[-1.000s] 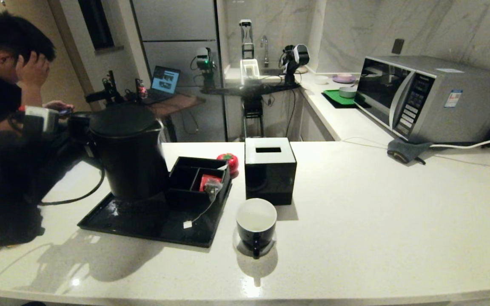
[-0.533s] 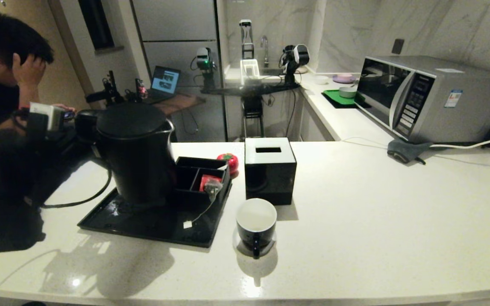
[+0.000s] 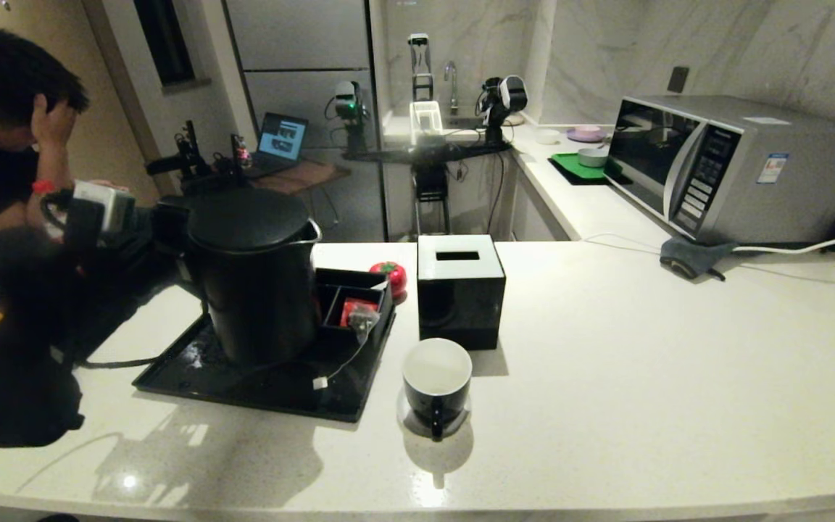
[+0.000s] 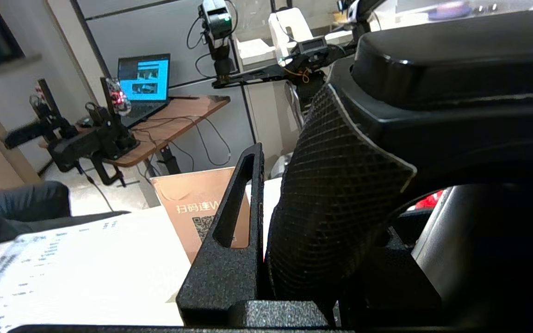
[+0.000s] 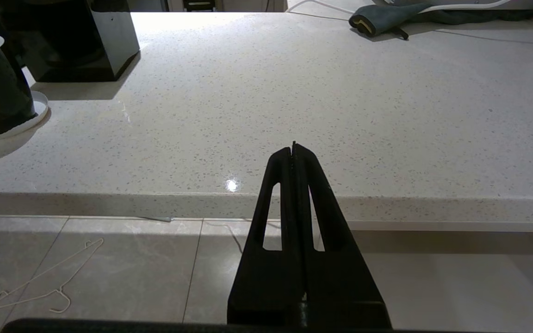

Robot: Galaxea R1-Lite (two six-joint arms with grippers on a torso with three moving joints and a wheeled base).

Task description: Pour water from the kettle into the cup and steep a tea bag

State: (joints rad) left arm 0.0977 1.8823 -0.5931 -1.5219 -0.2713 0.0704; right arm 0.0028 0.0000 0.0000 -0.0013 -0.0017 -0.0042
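Observation:
The tall black kettle (image 3: 258, 279) hangs upright just over the black tray (image 3: 193, 377), its short spout toward the cup. My left gripper (image 4: 312, 194) is shut on the kettle's textured loop handle (image 4: 340, 199); in the head view it sits behind the kettle's left side. The black cup (image 3: 437, 380) with a white interior stands on a small saucer to the right of the tray; no water shows in it. The tea bag (image 3: 362, 317) lies on the edge of the divided box, its string running down to the white tag (image 3: 320, 382). My right gripper (image 5: 293, 147) is shut, parked above the counter's front edge.
A black tissue box (image 3: 459, 290) stands just behind the cup. The divided black box (image 3: 338, 297) holds a red packet, with a red tomato-shaped object (image 3: 391, 275) behind it. A microwave (image 3: 722, 167) and a grey cloth (image 3: 689, 257) are at the far right. A person sits at the left.
My left gripper has carried the kettle to the right, toward the cup, over the tray. The cup, tea bag and right arm have not moved.

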